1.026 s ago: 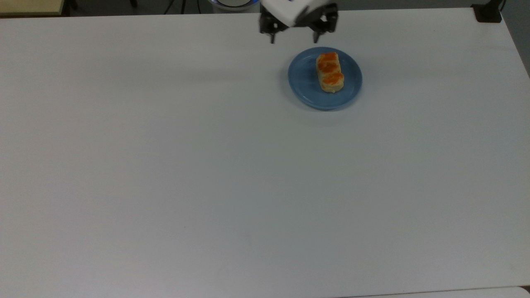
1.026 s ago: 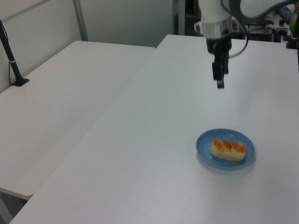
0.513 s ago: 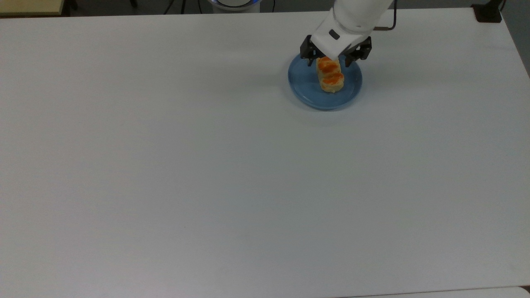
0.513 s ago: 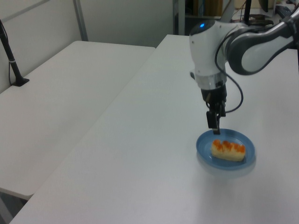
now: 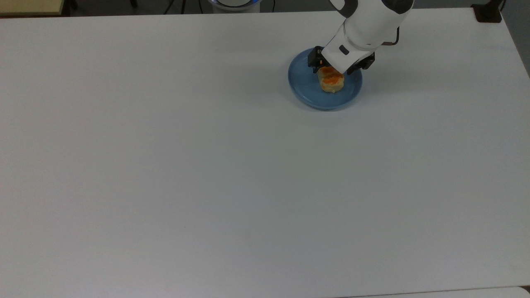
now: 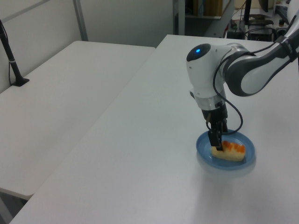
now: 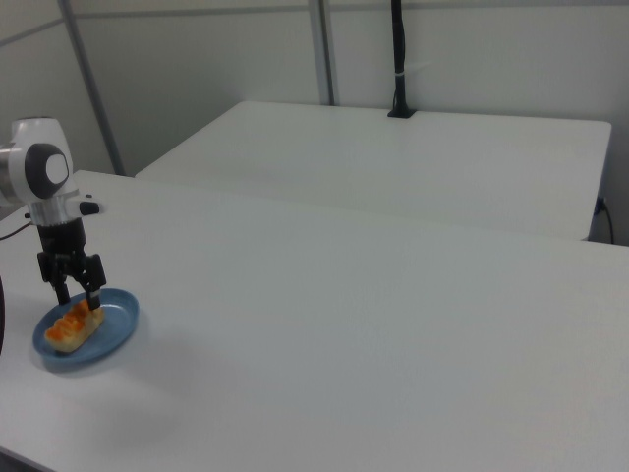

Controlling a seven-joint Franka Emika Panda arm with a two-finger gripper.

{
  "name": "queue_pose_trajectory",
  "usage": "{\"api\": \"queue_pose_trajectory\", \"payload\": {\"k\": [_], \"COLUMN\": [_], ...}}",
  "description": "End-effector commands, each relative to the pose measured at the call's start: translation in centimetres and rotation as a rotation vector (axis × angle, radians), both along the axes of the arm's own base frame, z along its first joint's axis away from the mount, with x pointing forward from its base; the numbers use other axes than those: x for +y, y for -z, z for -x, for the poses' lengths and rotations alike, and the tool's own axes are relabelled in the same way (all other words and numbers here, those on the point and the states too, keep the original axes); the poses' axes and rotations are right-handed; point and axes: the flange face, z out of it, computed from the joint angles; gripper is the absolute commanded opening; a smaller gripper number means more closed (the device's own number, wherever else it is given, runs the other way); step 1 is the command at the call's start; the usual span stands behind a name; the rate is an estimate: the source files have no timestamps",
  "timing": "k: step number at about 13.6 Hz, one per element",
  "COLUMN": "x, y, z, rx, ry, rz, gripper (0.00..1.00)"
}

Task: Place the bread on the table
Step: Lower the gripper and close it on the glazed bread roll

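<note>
My pincer (image 7: pixel 78 296) straddles the bread (image 5: pixel 331 81) spread wide, not yet gripping. It lies on the blue plate (image 5: pixel 304 87), upper right; lifting and setting onto the table (image 5: pixel 207 174) remain.

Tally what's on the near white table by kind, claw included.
Bread: 1
Blue plate: 1
Claw: 1
Total: 3
</note>
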Motion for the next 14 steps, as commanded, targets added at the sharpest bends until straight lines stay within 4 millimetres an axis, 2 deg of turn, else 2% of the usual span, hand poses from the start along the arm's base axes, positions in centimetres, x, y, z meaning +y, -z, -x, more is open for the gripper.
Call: {"api": "queue_pose_trajectory", "payload": {"k": [1, 2, 5, 7, 9, 12, 14], "x": [0.7, 0.8, 1.0, 0.4, -1.0, -4.5, -8.7], "y": [2.1, 2.2, 2.0, 1.1, -1.2, -5.1, -6.4], "z": [1.9, 2.0, 2.1, 2.0, 2.0, 0.5, -1.1], "rx": [-0.028, -0.025, -0.019, -0.008, 0.025, 0.048, 0.065], "ry": [-0.029, -0.032, -0.042, -0.049, -0.096, -0.126, -0.139], "rz": [0.016, 0.016, 0.018, 0.025, 0.023, 0.011, 0.001], "gripper": [0.79, 0.73, 0.47, 0.45, 0.45, 0.45, 0.45]}}
